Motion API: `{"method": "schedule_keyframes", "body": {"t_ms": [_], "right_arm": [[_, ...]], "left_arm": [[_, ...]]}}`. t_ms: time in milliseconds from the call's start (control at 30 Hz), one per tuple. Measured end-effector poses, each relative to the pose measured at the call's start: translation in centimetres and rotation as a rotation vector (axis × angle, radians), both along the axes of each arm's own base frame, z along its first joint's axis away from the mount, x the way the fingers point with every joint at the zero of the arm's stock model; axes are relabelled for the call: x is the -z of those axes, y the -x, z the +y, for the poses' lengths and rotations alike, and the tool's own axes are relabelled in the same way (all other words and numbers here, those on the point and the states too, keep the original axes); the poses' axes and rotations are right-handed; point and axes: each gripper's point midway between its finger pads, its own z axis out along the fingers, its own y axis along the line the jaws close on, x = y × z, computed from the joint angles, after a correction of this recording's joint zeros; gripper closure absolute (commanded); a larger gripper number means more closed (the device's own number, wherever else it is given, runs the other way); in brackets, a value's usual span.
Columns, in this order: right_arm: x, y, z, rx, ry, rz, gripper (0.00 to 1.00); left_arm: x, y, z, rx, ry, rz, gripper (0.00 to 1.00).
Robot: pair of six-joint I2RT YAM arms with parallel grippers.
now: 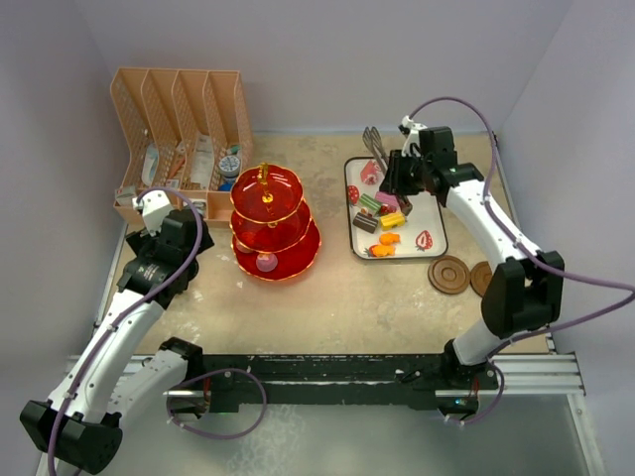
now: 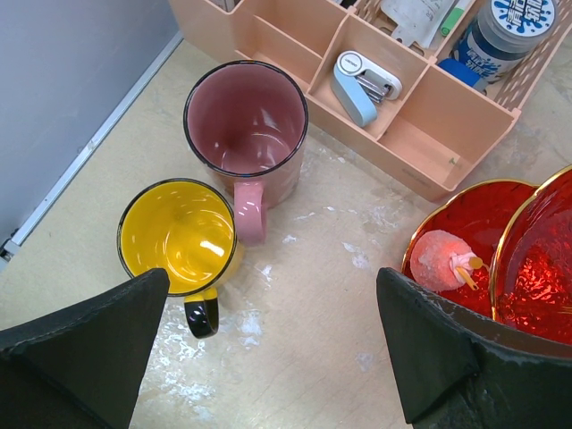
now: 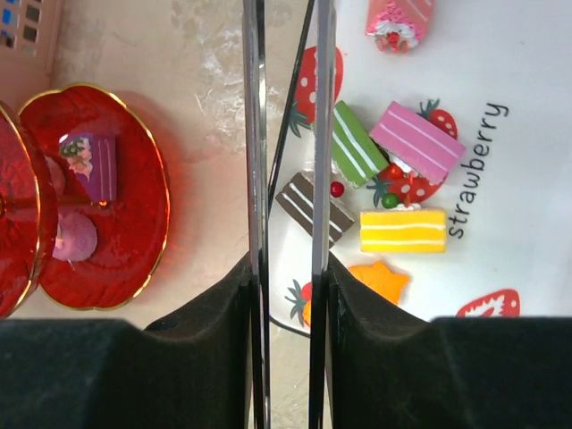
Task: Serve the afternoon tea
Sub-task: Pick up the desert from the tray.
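My right claw [image 3: 288,290] is closed on the metal tongs [image 3: 322,134], over the tray [image 3: 527,80] near the table's back right corner. I should open the tongs slowly, go down over one cake, maybe the brown cake [image 3: 313,207], and pinch softly. The red stand [image 1: 270,223] sits left of the table's middle. My arm stretches toward the back edge, claw pointing down. My left claw [image 2: 268,299] hangs wide open above the pink mug [image 2: 246,125] and yellow mug [image 2: 179,234] by the left edge.

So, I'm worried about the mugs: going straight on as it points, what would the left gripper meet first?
Probably bare table, in the gap between the yellow mug and the red stand. The pink mug sits just beyond, though depth is unclear.
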Motion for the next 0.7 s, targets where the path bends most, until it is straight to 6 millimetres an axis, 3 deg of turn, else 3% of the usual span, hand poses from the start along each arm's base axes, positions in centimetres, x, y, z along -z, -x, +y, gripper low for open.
{"method": "schedule_keyframes", "body": {"t_ms": [133,333,500,700], "right_arm": [[0.0,0.7,-1.3,0.063,0.001,-0.006,0.65],[4.1,0.7,-2.6,0.106,0.011,0.105,0.63],[5.8,0.9,-2.4,0.094,0.005,0.157,0.62],[6.1,0.9,-2.1,0.076,-0.001,0.17,0.6]], "left_arm": [[0.0,0.0,0.0,0.001,0.0,0.002,0.04],[0.1,0.0,-0.1,0.003,0.001,0.005,0.04],[0.1,-0.1,-0.1,0.004,0.001,0.006,0.04],[0.1,-0.1,-0.1,0.004,0.001,0.006,0.04]]}}
